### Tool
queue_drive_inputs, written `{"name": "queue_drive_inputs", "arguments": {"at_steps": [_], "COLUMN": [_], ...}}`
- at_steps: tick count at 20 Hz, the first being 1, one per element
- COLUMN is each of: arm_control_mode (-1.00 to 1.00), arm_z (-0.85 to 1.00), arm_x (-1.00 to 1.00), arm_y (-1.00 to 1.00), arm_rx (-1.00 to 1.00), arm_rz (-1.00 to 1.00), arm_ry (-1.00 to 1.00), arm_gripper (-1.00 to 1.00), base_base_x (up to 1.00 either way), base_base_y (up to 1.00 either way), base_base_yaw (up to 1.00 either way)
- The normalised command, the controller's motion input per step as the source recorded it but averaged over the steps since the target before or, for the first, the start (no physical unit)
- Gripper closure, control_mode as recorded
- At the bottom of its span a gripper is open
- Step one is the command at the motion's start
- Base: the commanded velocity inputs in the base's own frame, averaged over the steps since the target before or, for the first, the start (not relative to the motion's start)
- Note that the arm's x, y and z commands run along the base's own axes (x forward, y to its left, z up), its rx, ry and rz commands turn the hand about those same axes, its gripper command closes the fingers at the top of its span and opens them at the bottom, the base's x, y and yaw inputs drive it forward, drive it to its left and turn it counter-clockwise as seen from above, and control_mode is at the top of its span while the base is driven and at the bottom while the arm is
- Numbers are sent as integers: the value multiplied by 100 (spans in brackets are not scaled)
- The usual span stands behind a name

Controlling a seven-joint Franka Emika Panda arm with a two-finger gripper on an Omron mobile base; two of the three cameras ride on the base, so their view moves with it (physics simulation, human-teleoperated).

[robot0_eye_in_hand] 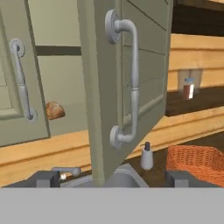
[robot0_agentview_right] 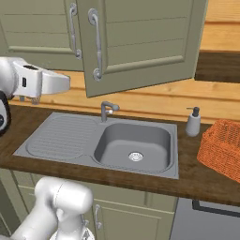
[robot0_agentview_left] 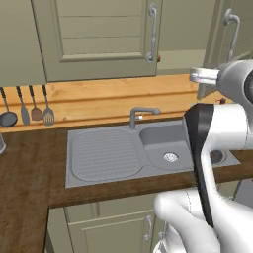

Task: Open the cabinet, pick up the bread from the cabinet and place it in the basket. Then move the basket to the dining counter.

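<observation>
The right door (robot0_eye_in_hand: 127, 83) of the cabinet (robot0_agentview_right: 140, 42) is being swung open, exposing the bread (robot0_eye_in_hand: 55, 110) inside. The hand (robot0_eye_in_hand: 112, 178) is spread wide, holding nothing. Reaching in is judged next; the basket (robot0_agentview_right: 222, 147) is waiting on the surface (robot0_agentview_right: 197, 180).

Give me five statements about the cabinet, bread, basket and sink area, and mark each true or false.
1. The right door of the cabinet is swung open. True.
2. The bread already lies in the basket. False: it sits on the shelf inside the cabinet, seen through the gap between the doors.
3. The basket stands on the dark wood counter to the right of the sink. True.
4. The soap dispenser stands inside the sink basin. False: it stands on the counter between the sink and the basket.
5. The tool is shut on the door handle. False: its fingertips are apart and hold nothing, with the handle ahead of them.
</observation>
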Motion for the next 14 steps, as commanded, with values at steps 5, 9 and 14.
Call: {"name": "queue_drive_inputs", "arguments": {"at_steps": [5, 9, 14], "arm_control_mode": [-100, -100, -100], "arm_z": [0, -1, -4], "arm_x": [91, 100, 100], "arm_y": [91, 41, -1], "arm_rx": [-15, -8, -1], "arm_rz": [-4, -15, -15], "arm_ry": [10, 16, 17], "arm_gripper": [-100, -100, -100], "base_base_x": [0, 0, 0], "base_base_y": [0, 0, 0], "base_base_yaw": [0, 0, 0]}}
